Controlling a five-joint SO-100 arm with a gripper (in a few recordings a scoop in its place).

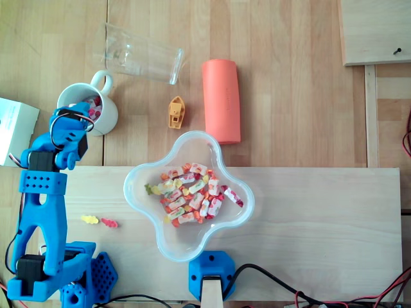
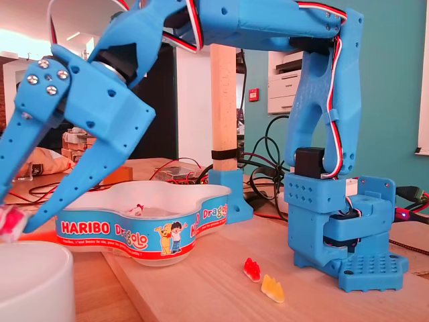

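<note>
**Overhead view.** The gripper [image 1: 85, 113] is hanging over the white mug [image 1: 110, 120], which is standing at the 12 o'clock end of the blue arm, and a few wrapped pieces are showing inside the mug. From the gripper, the clear bowl [image 1: 192, 244] of sweets is lying toward 4 o'clock, well apart from it. The tipped drinking glass [image 1: 141, 54] is lying toward 1 o'clock, and the toy boat [image 1: 176, 112] and the orange roll [image 1: 221, 99] are lying toward 3 o'clock. Two gummies [image 1: 90, 219] are lying loose on the table [image 1: 321, 218] at 6 o'clock, beside the arm. From above, the arm's own body is covering the jaws, so their opening cannot be read here.

**Fixed view.** This low side angle is supplying what is missing. The gripper [image 2: 15, 216] is pointing down toward 7 o'clock, its two fingers are narrowing to a close V, and they appear to be pinching a pink wrapped candy [image 2: 7, 223] at their tips. That candy is hanging just above the rim of the mug [image 2: 33, 282], not touching it. The bowl [image 2: 134, 231] is sitting behind at 3 o'clock.
</note>
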